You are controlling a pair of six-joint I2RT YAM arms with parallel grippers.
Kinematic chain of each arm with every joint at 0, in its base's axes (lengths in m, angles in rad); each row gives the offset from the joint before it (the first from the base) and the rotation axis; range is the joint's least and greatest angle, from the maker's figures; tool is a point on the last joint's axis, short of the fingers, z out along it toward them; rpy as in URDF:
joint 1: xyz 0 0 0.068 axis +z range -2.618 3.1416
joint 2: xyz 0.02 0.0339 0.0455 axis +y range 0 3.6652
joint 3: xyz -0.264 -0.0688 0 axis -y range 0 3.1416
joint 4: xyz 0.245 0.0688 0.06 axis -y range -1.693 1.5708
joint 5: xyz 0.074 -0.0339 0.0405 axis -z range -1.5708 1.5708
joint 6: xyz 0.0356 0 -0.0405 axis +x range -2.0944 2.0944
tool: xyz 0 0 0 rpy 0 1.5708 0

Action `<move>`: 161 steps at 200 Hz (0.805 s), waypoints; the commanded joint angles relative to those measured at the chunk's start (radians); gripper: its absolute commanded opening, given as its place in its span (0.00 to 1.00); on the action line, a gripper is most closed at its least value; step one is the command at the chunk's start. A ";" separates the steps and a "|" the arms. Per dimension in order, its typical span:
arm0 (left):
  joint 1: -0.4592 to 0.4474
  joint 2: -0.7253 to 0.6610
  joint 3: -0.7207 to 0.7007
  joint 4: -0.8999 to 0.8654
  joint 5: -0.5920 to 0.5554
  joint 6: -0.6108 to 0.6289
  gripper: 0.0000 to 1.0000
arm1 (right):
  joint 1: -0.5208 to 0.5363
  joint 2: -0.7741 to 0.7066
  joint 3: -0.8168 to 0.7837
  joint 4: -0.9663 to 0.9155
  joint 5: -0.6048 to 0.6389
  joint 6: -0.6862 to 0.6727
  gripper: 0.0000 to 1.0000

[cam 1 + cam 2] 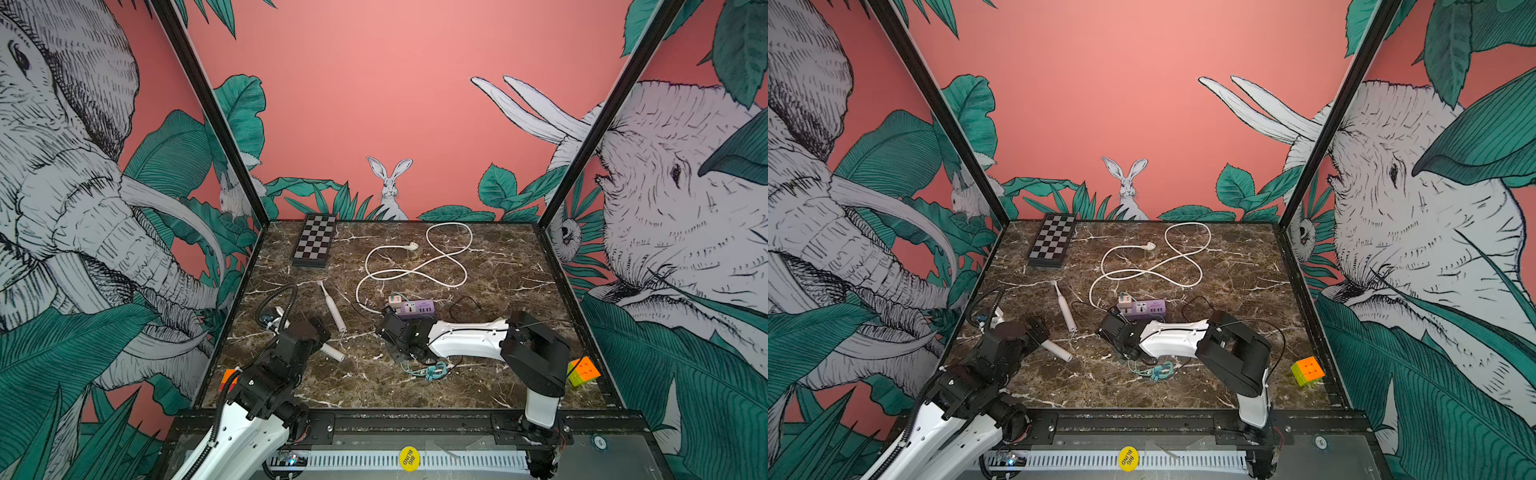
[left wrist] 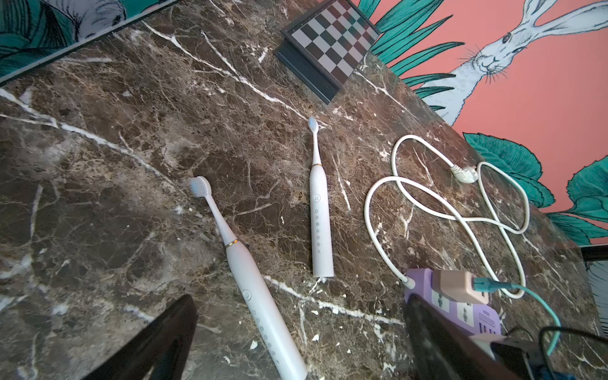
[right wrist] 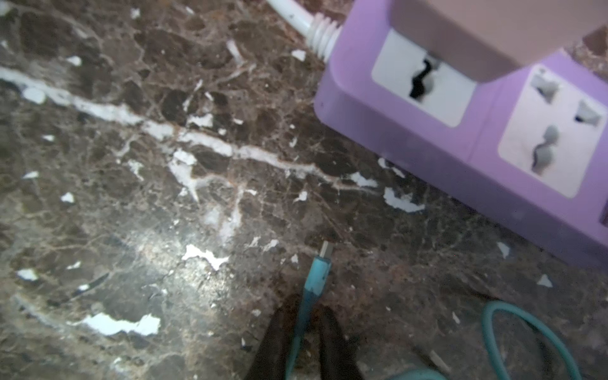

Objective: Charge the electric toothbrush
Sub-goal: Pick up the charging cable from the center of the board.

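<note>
Nearest me, the cube (image 1: 584, 371) sits close to the right edge of the bench (image 1: 498, 270), so my right elbow could knock it off if it swings. The spare teal cable (image 3: 316, 274) lies in a tangle beside that arm and could snag. My right claw (image 3: 304, 312) is pinched on this cable, just behind its little metal plug and low over the bench. It is a thin grip, so the plug could twist or slip when pushed. My left claw (image 2: 301, 306) is wide open and holds nothing. The near toothbrush (image 2: 250, 289) lies flat below its fingers. It is round and could roll if bumped. A second toothbrush (image 2: 320, 227) lies just past it, and I cannot tell which one needs charging. The purple power strip (image 3: 460, 158) is beside my right claw, and a tug could drag it. Between the toothbrushes and the strip lies part of the white cord. Farther back the white cord (image 1: 415, 266) loops loose, and the chessboard (image 1: 314, 242) fills the far left corner.
</note>
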 commanded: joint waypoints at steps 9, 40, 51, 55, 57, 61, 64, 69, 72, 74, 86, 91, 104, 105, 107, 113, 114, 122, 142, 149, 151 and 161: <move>0.007 0.008 0.024 0.007 0.006 0.002 0.99 | -0.008 0.022 -0.003 -0.001 -0.049 -0.008 0.09; 0.008 0.017 0.024 0.012 0.035 -0.014 0.99 | -0.009 0.012 -0.008 0.008 -0.075 -0.025 0.00; 0.008 0.022 0.024 0.019 0.058 -0.025 0.99 | -0.010 -0.006 -0.013 0.011 -0.087 -0.038 0.00; 0.008 0.024 0.023 0.019 0.069 -0.032 0.99 | -0.010 -0.023 -0.019 0.019 -0.095 -0.052 0.00; 0.008 0.025 0.024 0.018 0.076 -0.037 0.99 | -0.010 -0.029 -0.023 0.024 -0.097 -0.059 0.00; 0.008 0.027 0.025 0.014 0.090 -0.052 0.99 | -0.010 -0.047 -0.033 0.036 -0.100 -0.069 0.00; 0.008 0.028 0.026 0.016 0.102 -0.063 0.99 | -0.010 -0.063 -0.042 0.046 -0.103 -0.076 0.00; 0.008 0.031 0.024 0.026 0.129 -0.078 0.99 | -0.009 -0.088 -0.058 0.064 -0.115 -0.094 0.00; 0.008 0.034 0.020 0.035 0.150 -0.089 0.99 | -0.009 -0.106 -0.068 0.079 -0.128 -0.103 0.00; 0.008 0.035 0.017 0.042 0.163 -0.099 0.99 | -0.010 -0.119 -0.076 0.089 -0.137 -0.110 0.00; 0.007 0.050 -0.012 0.099 0.263 -0.174 0.99 | -0.009 -0.190 -0.123 0.164 -0.194 -0.151 0.00; 0.008 0.060 -0.031 0.148 0.314 -0.210 0.99 | -0.009 -0.212 -0.136 0.190 -0.219 -0.164 0.00; 0.008 0.104 -0.074 0.266 0.430 -0.307 0.99 | -0.008 -0.278 -0.191 0.297 -0.316 -0.205 0.00; 0.008 0.109 -0.075 0.270 0.437 -0.313 0.99 | -0.008 -0.290 -0.195 0.306 -0.321 -0.207 0.00; 0.008 0.114 -0.078 0.285 0.451 -0.324 0.99 | -0.009 -0.302 -0.203 0.321 -0.330 -0.209 0.00; 0.008 0.142 -0.079 0.318 0.484 -0.350 0.99 | -0.008 -0.324 -0.219 0.356 -0.343 -0.216 0.00; 0.008 0.146 -0.079 0.321 0.487 -0.354 0.99 | -0.009 -0.327 -0.220 0.359 -0.345 -0.217 0.00; 0.008 0.181 -0.061 0.336 0.521 -0.363 0.99 | -0.009 -0.344 -0.230 0.378 -0.360 -0.230 0.00; 0.006 0.245 -0.005 0.330 0.575 -0.369 0.99 | -0.008 -0.376 -0.241 0.400 -0.405 -0.261 0.00; 0.004 0.262 0.004 0.345 0.590 -0.381 0.99 | -0.009 -0.383 -0.246 0.411 -0.418 -0.266 0.00; 0.002 0.266 0.005 0.351 0.595 -0.385 0.99 | -0.009 -0.385 -0.249 0.415 -0.419 -0.267 0.00; -0.008 0.285 0.007 0.386 0.608 -0.408 0.97 | -0.008 -0.392 -0.253 0.428 -0.421 -0.271 0.00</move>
